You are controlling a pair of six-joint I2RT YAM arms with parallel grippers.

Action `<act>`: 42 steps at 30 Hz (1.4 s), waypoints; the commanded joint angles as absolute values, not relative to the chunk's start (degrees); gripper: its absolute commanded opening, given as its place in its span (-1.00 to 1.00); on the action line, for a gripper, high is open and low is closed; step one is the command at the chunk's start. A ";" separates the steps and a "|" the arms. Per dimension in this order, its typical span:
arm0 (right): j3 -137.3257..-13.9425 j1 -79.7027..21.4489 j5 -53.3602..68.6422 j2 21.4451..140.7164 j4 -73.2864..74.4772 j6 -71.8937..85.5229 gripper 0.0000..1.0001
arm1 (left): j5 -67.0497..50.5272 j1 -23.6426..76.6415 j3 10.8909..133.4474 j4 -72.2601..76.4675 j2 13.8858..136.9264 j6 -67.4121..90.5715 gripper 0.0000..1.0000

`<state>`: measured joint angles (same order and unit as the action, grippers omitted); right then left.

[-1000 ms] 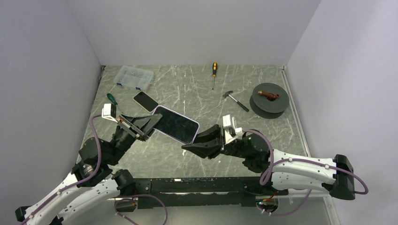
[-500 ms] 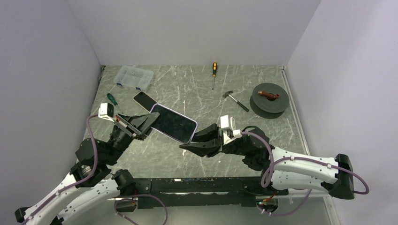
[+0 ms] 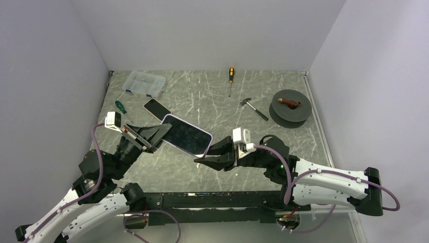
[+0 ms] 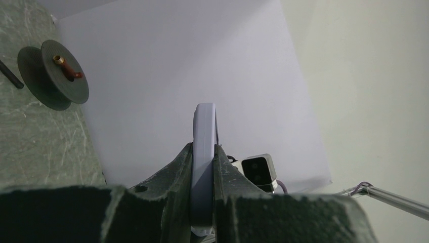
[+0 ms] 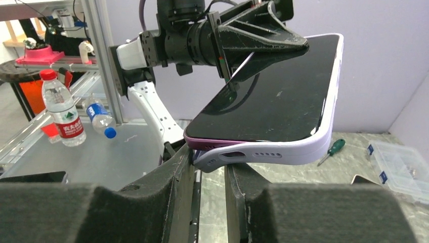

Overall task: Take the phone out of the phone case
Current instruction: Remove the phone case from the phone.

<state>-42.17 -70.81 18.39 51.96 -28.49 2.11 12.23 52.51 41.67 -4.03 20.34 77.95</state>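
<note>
The phone [image 3: 186,135], dark screen up, is held in the air between both arms, inside its lavender phone case [image 5: 283,152]. My left gripper [image 3: 163,131] is shut on the far-left end, and the case edge [image 4: 204,147] stands pinched between its fingers. My right gripper [image 3: 202,155] is at the near-right corner. In the right wrist view the case's corner [image 5: 215,161] is peeled down off the purple phone body [image 5: 207,140] and sits between my right fingertips [image 5: 188,157]. The black screen [image 5: 278,96] faces up.
On the marble table lie a second phone [image 3: 156,108], a clear parts box [image 3: 145,83], a green screwdriver [image 3: 120,106], a yellow-handled screwdriver [image 3: 230,78], a hammer [image 3: 253,108] and a dark spool [image 3: 289,106]. White walls enclose three sides.
Both arms and the phone have drifted a little to the left. Both grips look unchanged.
</note>
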 commanded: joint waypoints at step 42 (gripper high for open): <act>-44.90 -69.83 -5.85 49.50 -21.88 48.35 0.45 | 15.39 53.65 34.77 -0.45 4.10 62.49 -1.00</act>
<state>-40.69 -70.00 -8.91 46.85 -16.73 42.44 17.50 53.45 33.95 -10.72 4.62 64.23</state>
